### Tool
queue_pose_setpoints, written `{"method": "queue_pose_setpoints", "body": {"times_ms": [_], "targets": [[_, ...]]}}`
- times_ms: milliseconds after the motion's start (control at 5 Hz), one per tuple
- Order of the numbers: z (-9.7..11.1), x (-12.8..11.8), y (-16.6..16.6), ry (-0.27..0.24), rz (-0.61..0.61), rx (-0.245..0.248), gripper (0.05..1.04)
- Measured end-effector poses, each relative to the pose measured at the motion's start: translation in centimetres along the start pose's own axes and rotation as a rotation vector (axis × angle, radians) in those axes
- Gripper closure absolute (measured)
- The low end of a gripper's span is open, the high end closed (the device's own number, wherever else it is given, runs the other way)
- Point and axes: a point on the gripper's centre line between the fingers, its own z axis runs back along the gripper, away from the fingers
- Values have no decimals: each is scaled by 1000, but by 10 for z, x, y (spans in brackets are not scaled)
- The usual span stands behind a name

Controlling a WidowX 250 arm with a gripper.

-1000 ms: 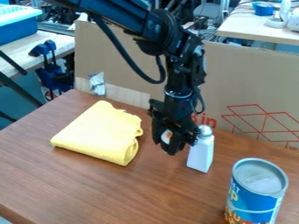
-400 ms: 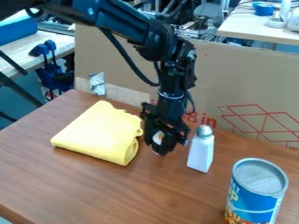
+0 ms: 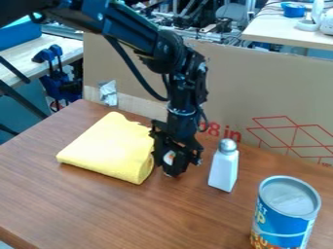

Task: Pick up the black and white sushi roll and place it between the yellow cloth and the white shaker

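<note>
1. Camera view: gripper (image 3: 177, 166) holding a small white object (image 3: 169, 157), mostly hidden by black fingers, its shape unclear, just beside the folded yellow cloth (image 3: 109, 148).
2. White shaker (image 3: 224, 170) upright on the tabletop (image 3: 195, 214); can (image 3: 284, 219) cut off by the bottom edge.

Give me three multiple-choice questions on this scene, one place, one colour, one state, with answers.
1. Where is the gripper?
A. Between cloth and shaker
B. Right of the shaker
C. Left of the cloth

2. What is the can's main label colour?
A. Green
B. Blue
C. Black

3. How does the cloth lie?
A. Spread flat
B. Folded
C. Hanging

1 A: the cloth is to one side of it, the shaker to the other.
2 B: blue covers most of the visible label.
3 B: doubled layers show at its right edge.
</note>
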Motion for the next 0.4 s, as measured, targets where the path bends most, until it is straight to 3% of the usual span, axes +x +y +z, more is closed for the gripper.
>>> {"method": "queue_pose_setpoints", "body": {"times_ms": [200,400], "targets": [[-2,2,-8,-26,-16,-45,492],[-2,2,-10,-34,-38,-57,447]]}}
